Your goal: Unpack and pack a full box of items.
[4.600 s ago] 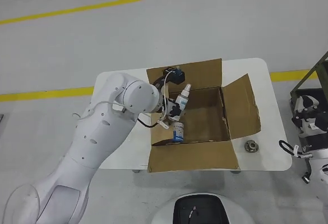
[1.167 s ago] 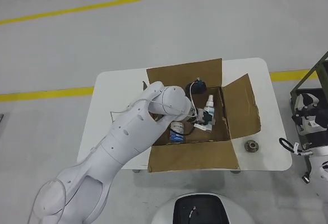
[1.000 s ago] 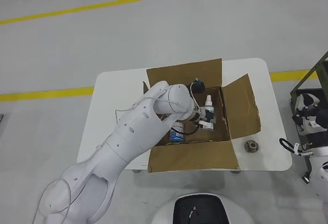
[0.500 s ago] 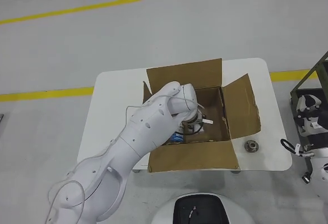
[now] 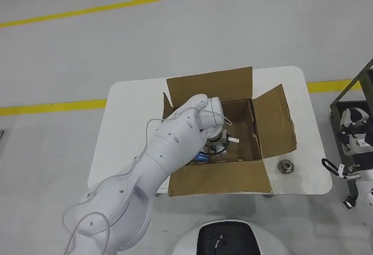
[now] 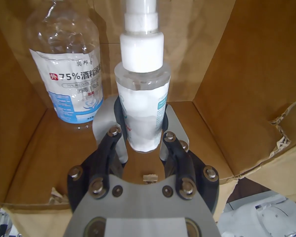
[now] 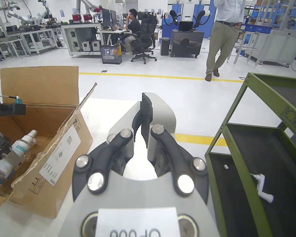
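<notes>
An open cardboard box [image 5: 212, 83] stands on the white table [image 5: 132, 127]. My left gripper [image 6: 142, 114] is down inside the box, shut on a small clear spray bottle [image 6: 141, 92] with a white pump top. Right beside it a bigger clear bottle [image 6: 69, 67] with a blue-and-white label rests against the box wall. From the right wrist view the spray bottle [image 7: 21, 144] shows tilted inside the box [image 7: 51, 134]. My right gripper [image 7: 144, 117] is off to the table's right side, shut with nothing between its fingers.
A small round metal part [image 5: 285, 167] lies on the table just right of the box. A green cart [image 7: 261, 149] with dark shelves stands beside the right arm, with a small white piece [image 7: 262, 186] on one shelf.
My left arm has carried the spray bottle from the box's left edge across and down into the box, next to the bigger bottle. The right arm has stayed put.
</notes>
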Action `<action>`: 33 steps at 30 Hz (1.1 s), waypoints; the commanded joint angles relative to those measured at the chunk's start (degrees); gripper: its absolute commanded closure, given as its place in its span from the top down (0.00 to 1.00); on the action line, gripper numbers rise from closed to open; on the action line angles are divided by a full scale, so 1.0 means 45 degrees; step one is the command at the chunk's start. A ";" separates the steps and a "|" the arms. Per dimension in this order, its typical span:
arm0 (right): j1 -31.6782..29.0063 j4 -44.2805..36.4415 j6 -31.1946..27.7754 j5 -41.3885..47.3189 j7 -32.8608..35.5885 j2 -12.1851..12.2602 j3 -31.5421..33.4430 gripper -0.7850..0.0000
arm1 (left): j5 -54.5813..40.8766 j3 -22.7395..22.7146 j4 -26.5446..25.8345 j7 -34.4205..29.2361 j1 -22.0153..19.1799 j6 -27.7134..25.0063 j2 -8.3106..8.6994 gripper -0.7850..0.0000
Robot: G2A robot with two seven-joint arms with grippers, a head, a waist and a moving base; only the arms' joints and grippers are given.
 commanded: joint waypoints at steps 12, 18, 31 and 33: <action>0.0028 -0.0030 -0.0091 -0.0046 0.0149 0.0007 0.0037 0.00 | -0.0205 -0.0096 0.0713 0.0037 -0.0311 -0.0022 -0.0329 1.00; 0.0141 -0.0260 -0.0123 0.0177 0.0623 0.0022 0.0158 0.00 | -0.0214 -0.0777 0.0010 0.0741 -0.0721 -0.1164 -0.0129 1.00; 0.0570 -0.0936 -0.0469 0.0511 0.3089 0.0172 0.0827 0.00 | 0.2610 -0.3438 -0.5436 0.1552 -0.0847 -0.1601 0.2403 1.00; 0.0618 -0.0840 -0.0411 0.0477 0.3120 0.0173 0.0749 0.00 | 0.3717 -0.3916 -0.6900 0.1310 -0.0371 -0.1122 0.3015 1.00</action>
